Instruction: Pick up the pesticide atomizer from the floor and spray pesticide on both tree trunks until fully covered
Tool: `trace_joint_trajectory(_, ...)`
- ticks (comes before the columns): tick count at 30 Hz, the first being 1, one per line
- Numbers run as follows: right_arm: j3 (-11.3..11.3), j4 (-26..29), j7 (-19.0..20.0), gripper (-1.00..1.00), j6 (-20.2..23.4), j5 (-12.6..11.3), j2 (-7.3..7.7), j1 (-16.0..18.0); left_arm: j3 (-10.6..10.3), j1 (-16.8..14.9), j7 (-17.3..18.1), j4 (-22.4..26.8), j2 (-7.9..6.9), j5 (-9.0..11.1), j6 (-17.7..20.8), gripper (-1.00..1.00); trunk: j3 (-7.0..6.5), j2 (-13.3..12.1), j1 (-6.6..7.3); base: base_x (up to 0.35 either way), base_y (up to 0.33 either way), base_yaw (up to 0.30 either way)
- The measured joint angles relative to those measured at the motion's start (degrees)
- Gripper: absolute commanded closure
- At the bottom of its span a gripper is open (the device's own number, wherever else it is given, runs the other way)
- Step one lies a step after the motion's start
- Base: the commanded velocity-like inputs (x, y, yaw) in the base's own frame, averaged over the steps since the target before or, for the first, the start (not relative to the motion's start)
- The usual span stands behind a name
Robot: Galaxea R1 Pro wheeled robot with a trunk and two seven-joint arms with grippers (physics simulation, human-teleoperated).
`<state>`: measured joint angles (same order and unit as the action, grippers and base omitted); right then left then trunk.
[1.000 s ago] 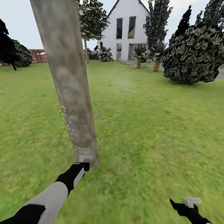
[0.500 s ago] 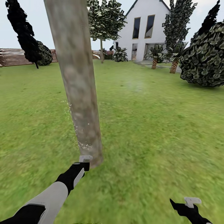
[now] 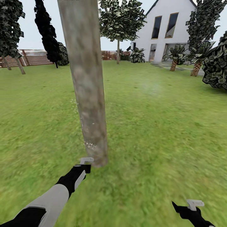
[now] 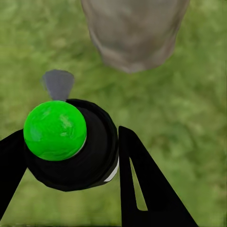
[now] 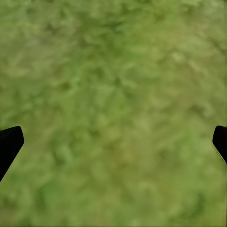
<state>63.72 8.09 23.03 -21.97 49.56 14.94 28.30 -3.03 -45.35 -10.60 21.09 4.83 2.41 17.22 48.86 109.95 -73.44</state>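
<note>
A thick grey-beige tree trunk [image 3: 88,94] leans up out of the grass just ahead, with white specks [image 3: 90,145] low on its left side. My left gripper [image 3: 85,163] sits right beside its base. In the left wrist view my left gripper [image 4: 71,156] is shut on the pesticide atomizer [image 4: 97,146], a black bottle with a bright green round top and a grey nozzle [image 4: 57,84] pointing toward the trunk's foot [image 4: 135,33]. Low at the right, my right gripper [image 3: 193,205] hangs over grass, and in its wrist view the gripper [image 5: 113,142] is open and holds nothing.
Lawn [image 3: 157,126] spreads all around. Another leaning trunk [image 3: 20,65] stands far left by the brown slat fence [image 3: 34,57]. A white house [image 3: 167,31], small palms [image 3: 174,60] and a dark bush [image 3: 217,67] lie far ahead at the right.
The whole view has swung left, so the trunk, house and bushes slid right in the picture. Both arms keep the same place in the picture. Fewer white specks show on the trunk.
</note>
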Motion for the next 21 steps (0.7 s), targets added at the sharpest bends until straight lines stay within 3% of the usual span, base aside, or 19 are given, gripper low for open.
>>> trace_joint_trajectory(9,0.0,0.0,0.0,-1.0,0.0,-0.01,0.0,0.0,0.05,0.01,0.03,0.0,-0.09,0.09,-0.08,1.0,0.0,0.0,0.0,0.003,-0.08,0.272)
trace_joint_trajectory(15,0.03,0.0,0.0,-1.0,0.0,-0.07,0.0,0.0,0.05,0.02,0.01,0.0,-0.09,0.08,-0.09,1.0,0.0,0.0,0.0,0.014,-0.252,0.044)
trace_joint_trajectory(21,0.09,0.06,0.0,-1.0,-0.02,-0.07,0.0,0.0,0.05,0.01,-0.01,0.0,-0.08,0.07,-0.09,1.0,0.0,0.0,0.0,0.0,-0.226,0.206)
